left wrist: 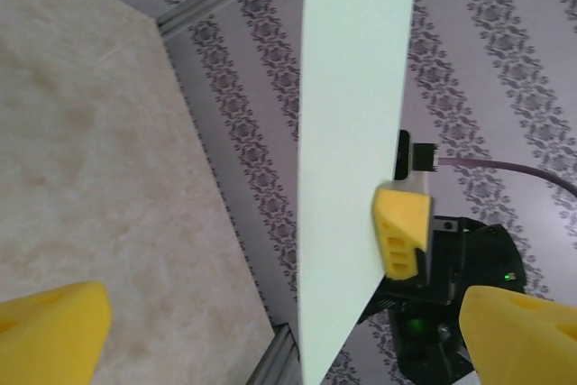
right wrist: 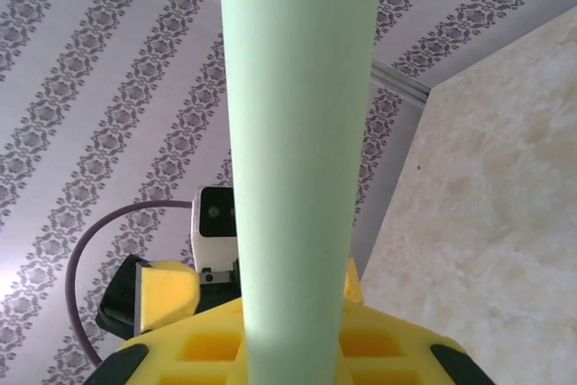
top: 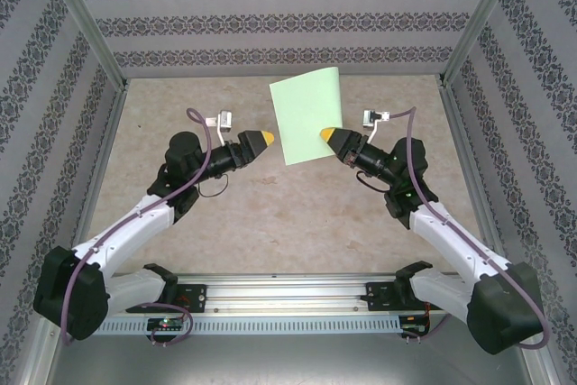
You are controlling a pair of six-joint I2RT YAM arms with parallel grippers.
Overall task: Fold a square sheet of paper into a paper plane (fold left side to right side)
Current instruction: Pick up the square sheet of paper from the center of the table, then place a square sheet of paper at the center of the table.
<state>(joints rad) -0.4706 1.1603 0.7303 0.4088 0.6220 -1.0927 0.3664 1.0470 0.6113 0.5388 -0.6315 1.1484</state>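
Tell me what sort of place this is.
Probably a robot test cell: a small beige tabletop boxed in by patterned wall panels on aluminium posts, with a left arm and a right arm bolted to a rail at its near edge.

Bright, even light, faint soft shadows; the square sheet of paper [right wrist: 297,132] looks blurred up close

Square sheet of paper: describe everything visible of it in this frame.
The square sheet of paper is thin, plain pale mint-green and unmarked, with straight edges. I cannot tell whether it is folded. It appears raised off the table, lying roughly level and slightly curled, toward the far middle. The right gripper is shut on its near right corner. The left gripper is open beside its near left edge, not touching it.
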